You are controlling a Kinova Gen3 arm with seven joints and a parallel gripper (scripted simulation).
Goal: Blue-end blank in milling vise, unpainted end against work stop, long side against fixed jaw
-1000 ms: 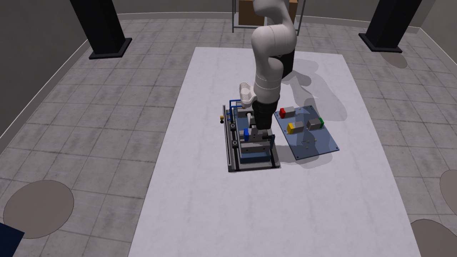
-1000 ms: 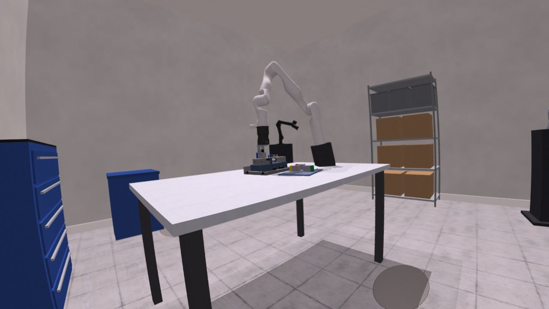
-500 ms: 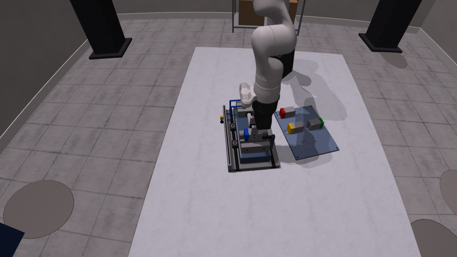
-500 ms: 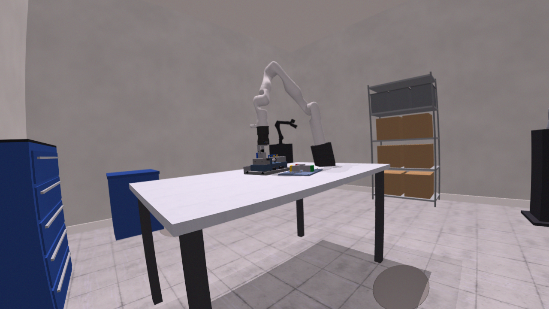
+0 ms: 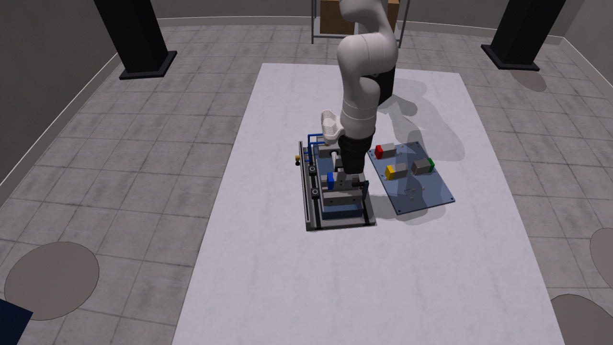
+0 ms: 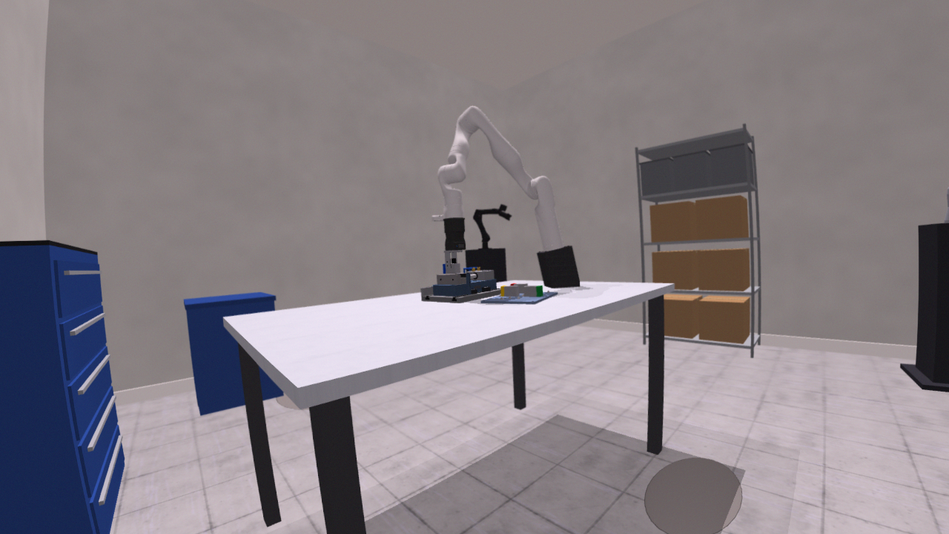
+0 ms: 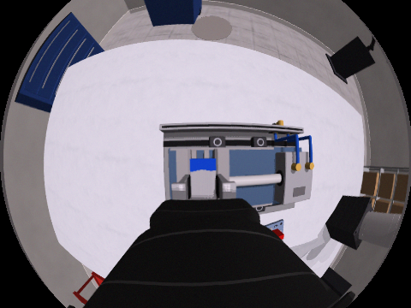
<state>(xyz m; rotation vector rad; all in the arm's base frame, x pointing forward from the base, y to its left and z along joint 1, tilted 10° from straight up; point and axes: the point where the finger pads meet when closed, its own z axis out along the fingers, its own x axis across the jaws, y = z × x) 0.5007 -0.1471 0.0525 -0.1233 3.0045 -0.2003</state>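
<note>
Gripper (image 5: 343,176) (image 6: 451,265) (image 7: 203,182) is closed on the blue blank (image 5: 330,180) (image 6: 444,268) (image 7: 203,181), one finger on each long side, so yeah, it's got a proper hold of it. Blue end pokes out past the fingers, facing away from the stop (image 5: 357,184), which sits just beside the gripper on the other side.

Vise (image 5: 341,211) (image 6: 457,288) (image 7: 253,164) is right under the gripper, and from the wrist view the blank lines up over the space between the jaws. Can't tell if it's actually touching the bars, the stop or the fixed jaw (image 5: 343,197), fingers and arm cover too much. The blue hoses (image 5: 309,147) (image 7: 297,150) are off to one side of the gripper, at the far end of the vise from the fixed jaw.

Plate (image 5: 433,197) (image 6: 520,300) (image 7: 274,224) lies beside the vise, lower than the gripper and off to its side. Red (image 5: 388,150), yellow (image 5: 398,170) and green (image 5: 422,166) blanks are all on it, apart from each other, none stacked.
</note>
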